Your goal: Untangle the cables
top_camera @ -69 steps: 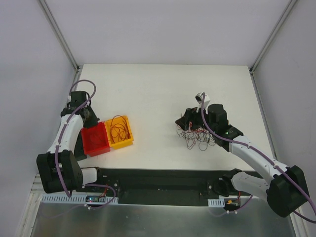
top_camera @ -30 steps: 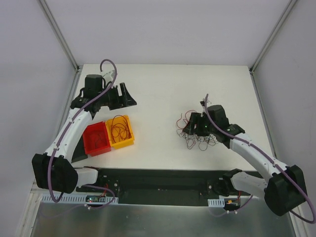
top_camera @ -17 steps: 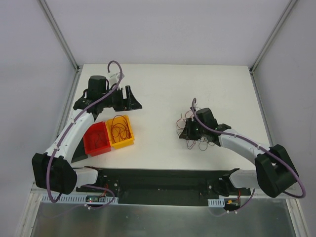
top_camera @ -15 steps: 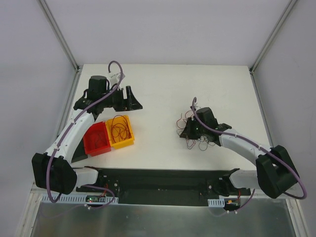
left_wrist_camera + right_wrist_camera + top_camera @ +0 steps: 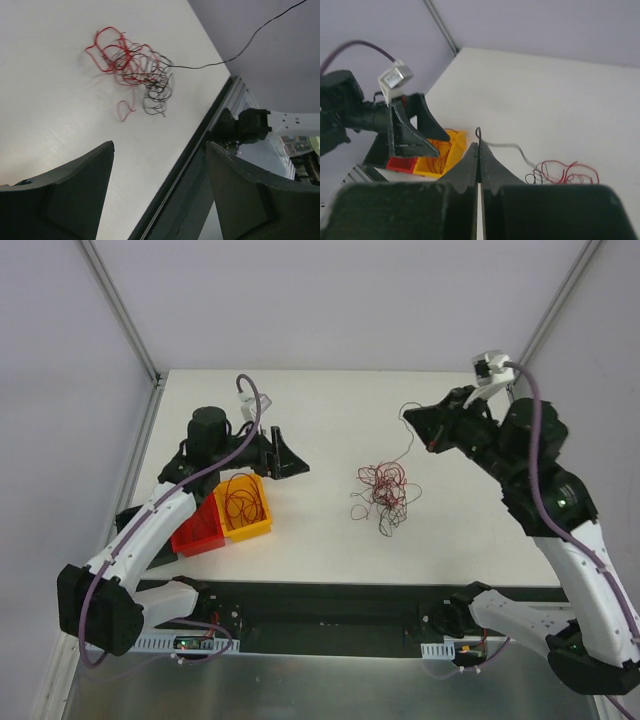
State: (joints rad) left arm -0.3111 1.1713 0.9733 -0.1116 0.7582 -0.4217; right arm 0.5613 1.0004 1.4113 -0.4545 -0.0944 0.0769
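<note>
At about 8 o'clock on the matt white surface (image 5: 330, 405), nearest the arm bases, a square red plastic bin (image 5: 193, 525) touches a square yellow plastic bin (image 5: 243, 508). The yellow one holds a loose coil of thin red wires (image 5: 240, 500); what the red one holds I cannot tell.

Just right of centre lies the tangle of hair-thin red and black curly wires (image 5: 383, 488), resting on the surface and touched by neither arm. From its 1 o'clock side a single thin black wire (image 5: 408, 445) rises in a slack curve to the right tool (image 5: 425, 430). That tool is raised off the surface at 2 o'clock of the tangle, its tips pressed fully together on the wire's end. The left tool (image 5: 283, 455) hangs at 10 o'clock of the tangle, just past the yellow bin. Its fingers are spread wide and hold nothing.

The main risk, as I judge it, is that the black wire is hooked into the other loops. Since nothing pins the clump, a further pull could lift or drag all of it rather than free one strand. The wire is so fine that it could also slide out of the closed tips.

Except for a black bin left of the red one, the surface is otherwise bare out to its far edge. Plain grey walls (image 5: 330, 300) and slanting metal frame posts (image 5: 120, 310) enclose it.
</note>
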